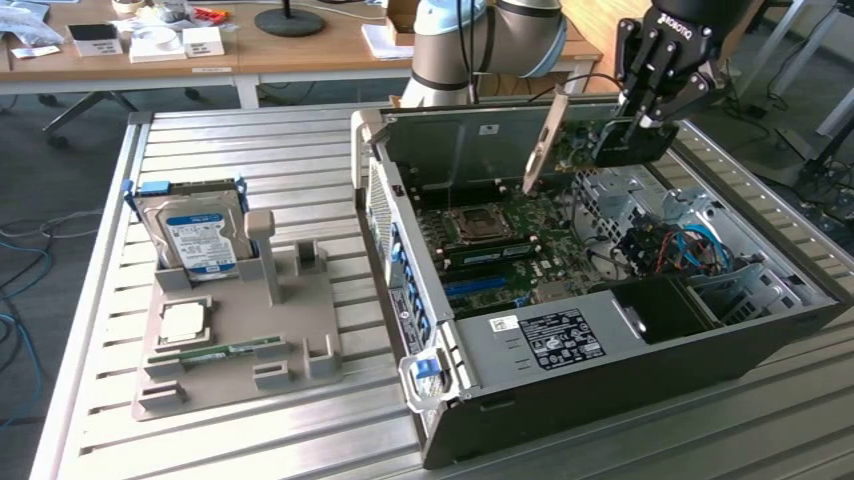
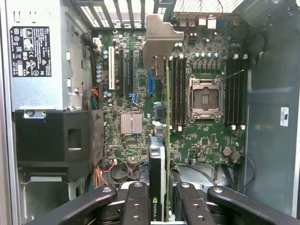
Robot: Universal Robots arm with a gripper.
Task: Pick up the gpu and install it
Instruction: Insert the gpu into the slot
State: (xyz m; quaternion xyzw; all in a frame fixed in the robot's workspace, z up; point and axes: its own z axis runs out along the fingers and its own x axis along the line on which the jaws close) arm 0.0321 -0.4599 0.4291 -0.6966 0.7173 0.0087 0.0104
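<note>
My gripper (image 1: 643, 122) is shut on the gpu (image 1: 585, 150) and holds it on edge above the open computer case (image 1: 561, 350), near the case's rear wall. The card's silver end bracket (image 1: 543, 150) slants down towards the motherboard (image 1: 494, 250), and its black cooler sits between my fingers. In the wrist view the gpu (image 2: 162, 140) is edge-on, a thin green board with a black cooler, and its bracket (image 2: 161, 40) is at the far end. My gripper (image 2: 161, 206) clamps both faces, above the motherboard (image 2: 131, 93) and its expansion slots.
In the case are an empty CPU socket (image 2: 205, 98), a power supply (image 2: 35, 51), a black shroud (image 2: 56, 140) and loose cables. On the exterior view's left, a grey fixture (image 1: 227, 330) holds a hard drive (image 1: 200, 235), a memory stick (image 1: 220, 350) and a CPU (image 1: 180, 320).
</note>
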